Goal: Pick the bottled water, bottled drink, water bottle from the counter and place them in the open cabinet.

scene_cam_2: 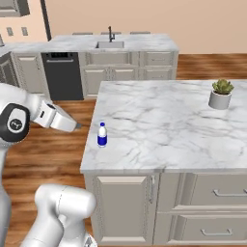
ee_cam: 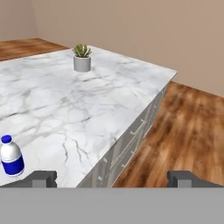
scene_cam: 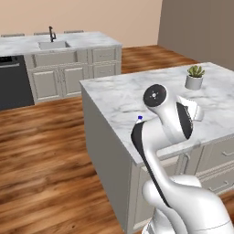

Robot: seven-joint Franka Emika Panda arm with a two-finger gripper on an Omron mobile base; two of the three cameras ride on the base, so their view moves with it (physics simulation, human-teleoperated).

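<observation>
The bottled water point(scene_cam_2: 102, 134), a small clear bottle with a blue label band and a blue cap, stands upright near the left end of the counter point(scene_cam_2: 164, 120), the white marble island top. In the hand view the bottled water point(ee_cam: 11, 156) sits at the lower left, beside the left fingertip point(ee_cam: 43, 177). My gripper point(ee_cam: 113, 178) is open and empty, held in the air off the counter's front left corner. From the right base view the hand point(scene_cam_2: 65, 120) hovers left of the bottle, apart from it. The arm covers most of the bottle point(scene_cam: 139, 119) in the left base view. The bottled drink, the water bottle and the open cabinet are out of view.
A small potted succulent point(scene_cam_2: 221, 93) stands at the counter's far right. Drawers with handles point(scene_cam_2: 226, 193) line the island front. Behind, across wooden floor point(scene_cam: 41, 151), runs a second marble top with a sink and tap point(scene_cam_2: 110, 42) and a black dishwasher point(scene_cam_2: 62, 75).
</observation>
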